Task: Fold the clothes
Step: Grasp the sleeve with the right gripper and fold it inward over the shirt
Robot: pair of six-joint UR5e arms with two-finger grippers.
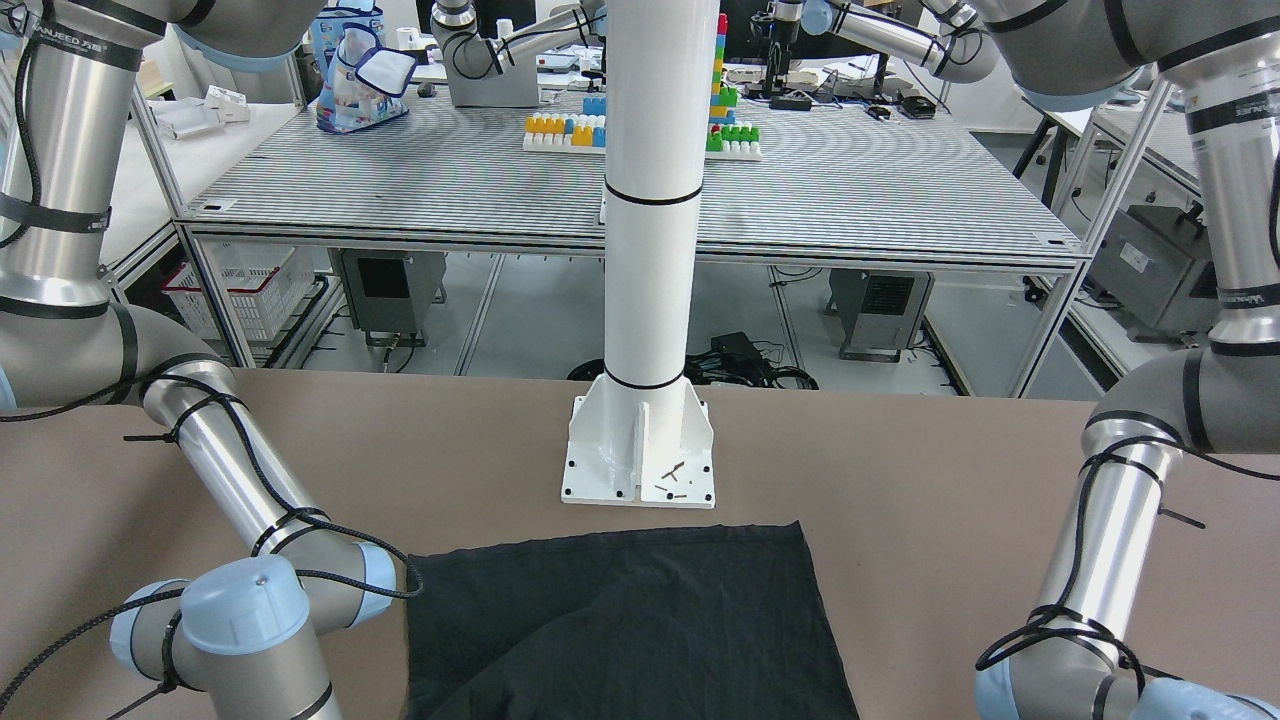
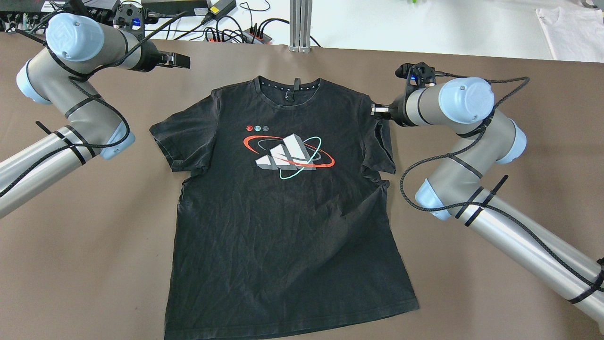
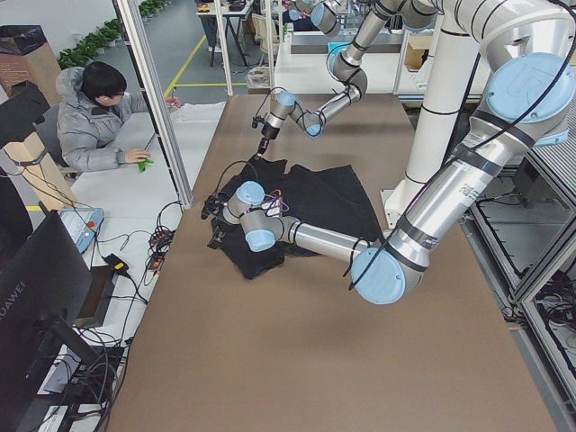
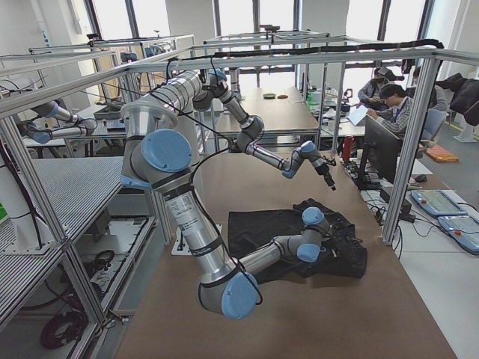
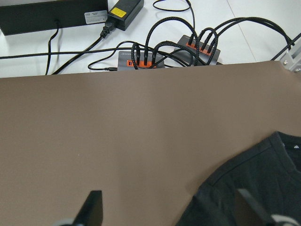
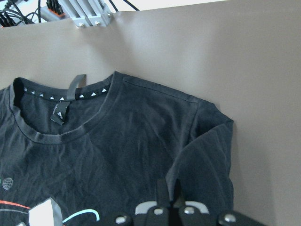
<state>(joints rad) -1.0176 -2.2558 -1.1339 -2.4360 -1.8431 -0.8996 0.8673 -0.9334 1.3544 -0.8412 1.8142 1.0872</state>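
1. Overhead: the shirt (image 2: 283,212) lies flat and print up in the middle of the table (image 2: 71,245), collar toward the far edge and hem toward the robot's edge. The right gripper (image 2: 376,110) sits at the shoulder on its side. The left gripper (image 2: 183,61) is off the cloth, nearer the far edge, just outside the other shoulder.
2. Left wrist: its fingers (image 5: 93,207) are spread wide with bare table and the shirt's edge between them. The shoulder seam lies toward the inner finger.
3. Right wrist: its fingers (image 6: 162,189) are almost together on the cloth where sleeve meets shoulder, pinching a ridge of it by the look of things.
4. Front-facing: only the hem half shows, lying smooth just before the pole (image 1: 650,200). No gripper appears.
5. Side views: both grippers are small but in sight.
6. I'd say the step is taking both shoulders for the first fold. The left gripper should slide inward over the seam, drop until a finger gets under the edge, then close level with the right one's hold. Uneven grips would skew this thin cloth, so lift both together
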